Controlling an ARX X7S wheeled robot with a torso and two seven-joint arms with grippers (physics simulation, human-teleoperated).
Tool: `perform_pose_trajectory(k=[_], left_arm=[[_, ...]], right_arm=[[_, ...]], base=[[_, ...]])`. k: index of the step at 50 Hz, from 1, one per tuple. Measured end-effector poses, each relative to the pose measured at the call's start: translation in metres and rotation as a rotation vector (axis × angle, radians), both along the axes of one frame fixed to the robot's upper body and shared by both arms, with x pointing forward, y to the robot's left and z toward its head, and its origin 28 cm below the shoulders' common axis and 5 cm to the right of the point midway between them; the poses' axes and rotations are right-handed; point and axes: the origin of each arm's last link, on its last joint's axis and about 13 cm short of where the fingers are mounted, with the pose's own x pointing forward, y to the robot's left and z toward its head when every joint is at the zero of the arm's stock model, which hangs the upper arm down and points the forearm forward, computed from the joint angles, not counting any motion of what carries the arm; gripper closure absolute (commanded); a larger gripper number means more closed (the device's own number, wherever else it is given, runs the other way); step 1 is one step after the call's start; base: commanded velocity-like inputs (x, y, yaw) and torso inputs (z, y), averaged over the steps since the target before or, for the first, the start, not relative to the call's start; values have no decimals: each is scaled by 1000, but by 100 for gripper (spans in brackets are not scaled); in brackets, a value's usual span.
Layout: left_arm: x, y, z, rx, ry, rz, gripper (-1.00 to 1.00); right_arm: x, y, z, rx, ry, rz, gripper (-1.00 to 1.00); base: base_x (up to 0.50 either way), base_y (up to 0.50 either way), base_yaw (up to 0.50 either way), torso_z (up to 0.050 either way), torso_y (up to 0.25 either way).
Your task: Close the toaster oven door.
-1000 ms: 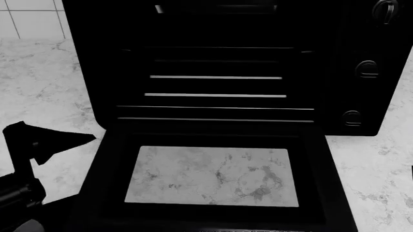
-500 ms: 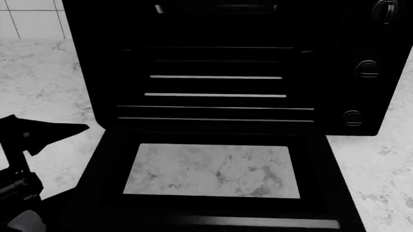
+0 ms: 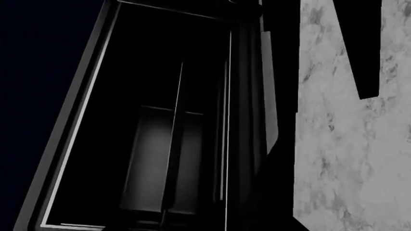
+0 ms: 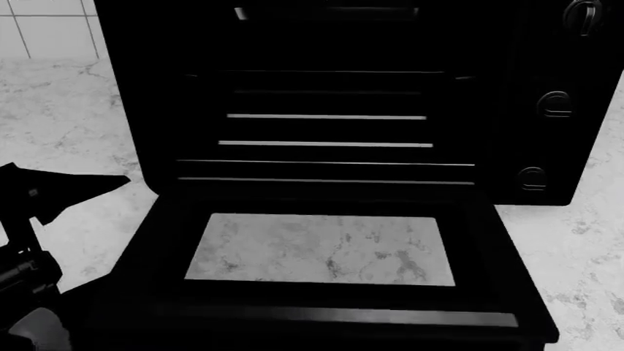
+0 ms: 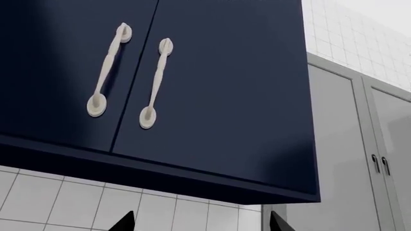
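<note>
The oven (image 4: 322, 95) sits on the marble counter (image 4: 69, 124), its back toward the tiled wall (image 4: 39, 29) at the counter's far edge. Its cavity gapes open, with pale rack bars (image 4: 326, 130) crossing the dark interior, and three knobs (image 4: 556, 104) run down the right side of its front. The door (image 4: 322, 252) hangs down from its hinge at the cavity's lower edge and reaches out toward the counter's near edge, lying close to level. The marble shows through its glass window (image 4: 320, 248), and the bar handle (image 4: 341, 316) runs along its near edge.

The left gripper (image 4: 58, 194) sits just beside the door's left edge, above the counter. Its dark fingers (image 4: 88, 184) point toward the door, but whether they touch it cannot be told, and nothing shows between them. Whether the fingers are spread or pressed together cannot be told either. In the left wrist view one dark finger (image 3: 359, 48) juts out over the marble, with the oven's open cavity and racks alongside.

The right gripper does not show in the head view. Its wrist camera looks up at navy wall cabinets (image 5: 212, 96) with two pale handles (image 5: 132, 77), white tile beneath them and grey cabinets (image 5: 353, 154) beside. Two dark fingertips (image 5: 123, 222) peek in at the picture's lower edge, well apart with nothing between them.
</note>
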Motion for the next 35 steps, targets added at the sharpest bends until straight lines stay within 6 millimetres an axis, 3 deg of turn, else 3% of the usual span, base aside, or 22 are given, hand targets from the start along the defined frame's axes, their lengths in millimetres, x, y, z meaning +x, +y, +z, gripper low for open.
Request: perform_pose_trajectory(k=[35], left_arm=[[2, 1, -3, -104, 12, 44, -100]], right_arm=[[0, 1, 2, 2, -4, -1, -100]], base=[[4, -7, -11, 1, 1]])
